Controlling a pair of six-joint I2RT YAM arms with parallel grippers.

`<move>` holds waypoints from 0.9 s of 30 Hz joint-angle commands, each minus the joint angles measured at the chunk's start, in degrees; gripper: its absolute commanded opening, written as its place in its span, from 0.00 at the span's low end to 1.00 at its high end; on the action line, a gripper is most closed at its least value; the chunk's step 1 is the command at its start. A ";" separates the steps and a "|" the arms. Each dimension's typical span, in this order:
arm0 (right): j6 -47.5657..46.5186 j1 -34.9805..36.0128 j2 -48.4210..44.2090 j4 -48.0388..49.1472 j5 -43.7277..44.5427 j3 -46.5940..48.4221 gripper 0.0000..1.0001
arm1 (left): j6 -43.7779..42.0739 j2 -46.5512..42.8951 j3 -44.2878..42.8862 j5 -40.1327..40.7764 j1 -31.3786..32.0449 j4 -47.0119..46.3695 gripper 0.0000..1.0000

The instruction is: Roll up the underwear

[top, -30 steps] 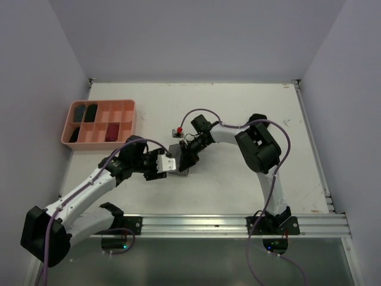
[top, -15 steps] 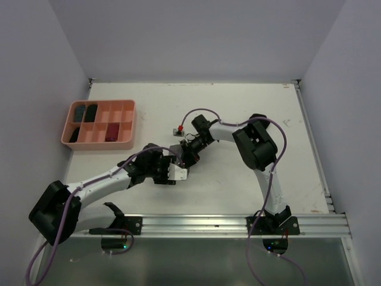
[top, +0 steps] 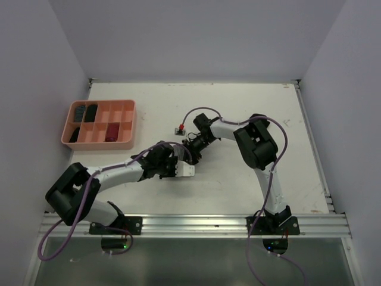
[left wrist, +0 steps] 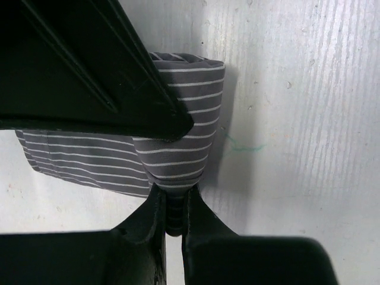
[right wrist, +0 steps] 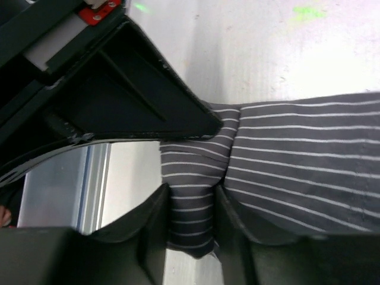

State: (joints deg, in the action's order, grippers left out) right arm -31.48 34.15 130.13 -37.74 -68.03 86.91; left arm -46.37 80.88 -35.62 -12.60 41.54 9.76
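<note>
the left claw (left wrist: 173, 200) was almost shut. it pinched a thin fold of the soft grey cloth underwear with thin white stripes (left wrist: 190, 160) between its two black fingers (left wrist: 148, 219). just past the pinch, the underwear was bunched into a thick, rounded lump. a flatter part of it lay out to one side on the counter.

the right claw (right wrist: 193, 202) was narrow too. a fold of the same striped underwear filled the gap and touched both of its fingers (right wrist: 234, 237), so it held the cloth as well. the rest of the cloth spread out flat beside that claw.

from above, the two claws met tip to tip near the middle of the flat white counter (top: 250, 107), a bit toward the near edge. the underwear sat between them there, mostly hidden under them. the white and black left arm (top: 119, 174) lay low and reached in from the left. the right arm (top: 257, 146) bent over from the right, with purple cables (top: 202, 109) looped over it.

a faint green mark (left wrist: 243, 147) showed on the counter just beside the cloth.

the salmon-pink plastic tray with many little boxes (top: 95, 145) stood well apart, at the far left of the counter. a black bundle (top: 90, 112) and a dark red bundle (top: 112, 132) sat in separate boxes of it.
</note>
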 commanded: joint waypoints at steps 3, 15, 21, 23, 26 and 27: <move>-0.07 -2.42 -2.77 0.03 8.25 5.28 0.54 | 4.53 3.23 -1.03 -3.39 0.82 9.39 0.00; -2.68 -14.46 -20.04 -2.52 13.00 11.63 0.63 | 7.17 15.34 -15.35 -11.39 -1.46 26.26 0.00; -13.57 -16.48 -36.67 -5.24 19.94 -1.46 0.64 | 6.64 31.05 -28.62 -13.41 -4.88 35.65 0.00; -14.83 -16.40 -44.06 -4.72 22.31 -7.51 0.67 | 6.73 34.94 -33.61 -14.11 -7.17 37.69 0.00; -17.38 -15.61 -50.92 -5.85 24.16 -14.48 0.68 | 7.78 42.67 -41.16 -14.47 -10.42 41.91 0.00; -19.21 -14.21 -51.81 -6.73 25.22 -15.80 0.68 | 7.96 46.09 -43.46 -14.82 -11.12 44.18 0.00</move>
State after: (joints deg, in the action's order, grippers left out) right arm -44.27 18.28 80.34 -41.60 -47.46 75.66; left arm -38.46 114.32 -77.43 -33.74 33.15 47.79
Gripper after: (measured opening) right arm 0.681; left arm 0.077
